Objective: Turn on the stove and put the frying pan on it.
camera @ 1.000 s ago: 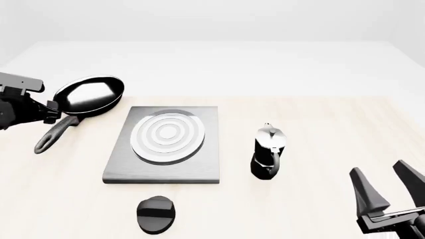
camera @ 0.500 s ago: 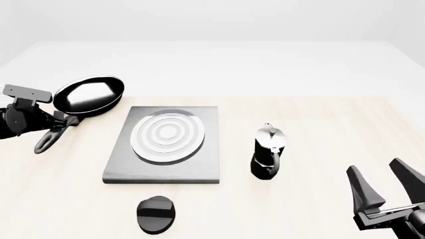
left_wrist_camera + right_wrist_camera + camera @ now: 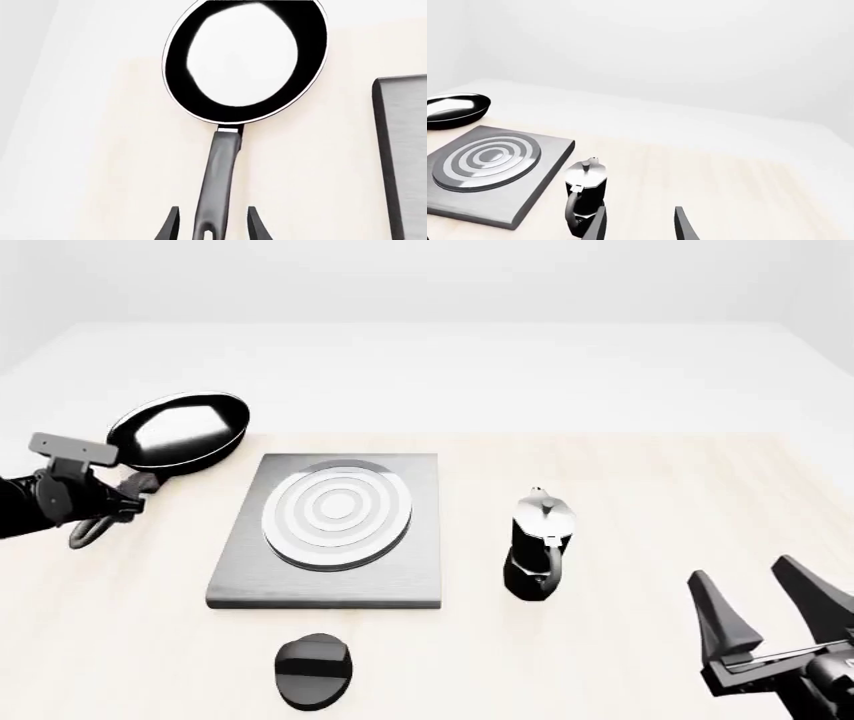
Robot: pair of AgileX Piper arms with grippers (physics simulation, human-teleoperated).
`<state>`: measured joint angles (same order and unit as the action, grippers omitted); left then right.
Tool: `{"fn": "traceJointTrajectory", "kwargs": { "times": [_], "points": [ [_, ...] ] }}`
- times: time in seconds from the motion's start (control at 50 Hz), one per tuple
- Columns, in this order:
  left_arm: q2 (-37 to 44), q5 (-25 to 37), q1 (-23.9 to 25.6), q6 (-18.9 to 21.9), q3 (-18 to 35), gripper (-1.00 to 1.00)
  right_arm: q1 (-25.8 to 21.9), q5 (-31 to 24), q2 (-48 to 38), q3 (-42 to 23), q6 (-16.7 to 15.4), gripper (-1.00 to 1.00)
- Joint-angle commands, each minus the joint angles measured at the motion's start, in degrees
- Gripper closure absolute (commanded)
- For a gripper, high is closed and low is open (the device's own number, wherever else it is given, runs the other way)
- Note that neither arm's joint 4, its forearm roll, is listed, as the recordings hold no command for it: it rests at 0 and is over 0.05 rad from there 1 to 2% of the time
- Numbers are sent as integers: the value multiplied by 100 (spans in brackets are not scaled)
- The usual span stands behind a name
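The frying pan [image 3: 180, 428] is black with a glossy inside and lies on the table at the far left, its long handle [image 3: 88, 529] pointing toward me. In the left wrist view the pan [image 3: 245, 57] is ahead and its handle [image 3: 220, 185] runs between my fingertips [image 3: 171, 224]. My left gripper [image 3: 114, 504] [image 3: 213, 226] is open and straddles the handle's near end, with gaps on both sides. The grey stove [image 3: 334, 532] [image 3: 488, 171] with silver rings lies mid-table. Its black oval knob [image 3: 316, 670] sits near the front edge. My right gripper [image 3: 758, 598] [image 3: 639, 227] is open and empty at the front right.
A black-and-silver moka pot [image 3: 538, 545] [image 3: 586, 192] stands upright just right of the stove, between it and my right gripper. The stove's edge [image 3: 403, 150] shows beside the pan in the left wrist view. The table's far edge runs just behind the pan.
My left gripper has moved right, in over the pan's handle, which now lies between its fingers. My right gripper has shifted slightly left. The pan, stove and knob have not moved.
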<state>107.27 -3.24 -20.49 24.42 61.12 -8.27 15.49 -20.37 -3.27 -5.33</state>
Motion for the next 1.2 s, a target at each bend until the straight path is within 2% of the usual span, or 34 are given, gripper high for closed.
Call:
{"fn": "traceJointTrajectory", "kwargs": {
  "times": [0.02,0.3,0.66,0.68,0.94,1.2],
  "points": [
    [341,-145,-80,62,109,-100,-8,140,-138,28,-8,-100],
    [1310,-473,-153,153,625,-100,-23,365,-331,102,-24,-100],
    [1372,-668,-82,172,488,-100,-9,393,-389,79,-39,-100],
    [1344,-690,-74,173,470,100,-13,376,-378,73,-41,-100],
    [1006,-650,-77,182,317,100,-47,369,-391,41,-42,-100],
    [291,-514,62,75,23,100,-74,322,-343,9,-40,-100]
  ]
}}
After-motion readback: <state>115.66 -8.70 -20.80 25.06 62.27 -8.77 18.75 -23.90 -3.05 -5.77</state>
